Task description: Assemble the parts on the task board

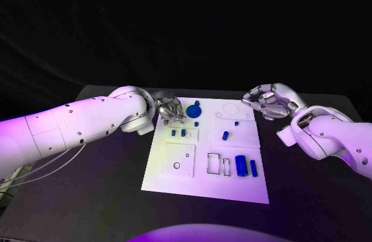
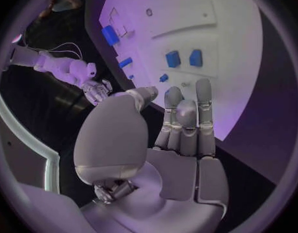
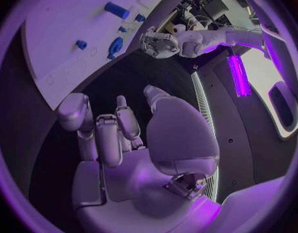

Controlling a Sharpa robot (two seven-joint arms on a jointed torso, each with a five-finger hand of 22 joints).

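No writing is showing on the task board (image 1: 166, 175), which is lying in the middle of the black counter (image 1: 93, 210). Small blue parts (image 1: 247, 166) are sitting in its recesses, with a round blue piece (image 1: 193, 111) near its far edge. The left hand (image 1: 166, 108) is hovering at the board's far left corner, fingers apart and holding nothing. The right hand (image 1: 266, 102) is hanging beside the far right corner, fingers curled and empty.

A robotics lab or test cell: a black table (image 1: 93, 199) stands against a black backdrop filling the upper half of the head view, carrying a white task board (image 1: 166, 180), with cables (image 1: 47, 169) trailing at the lower left and purple light over everything.
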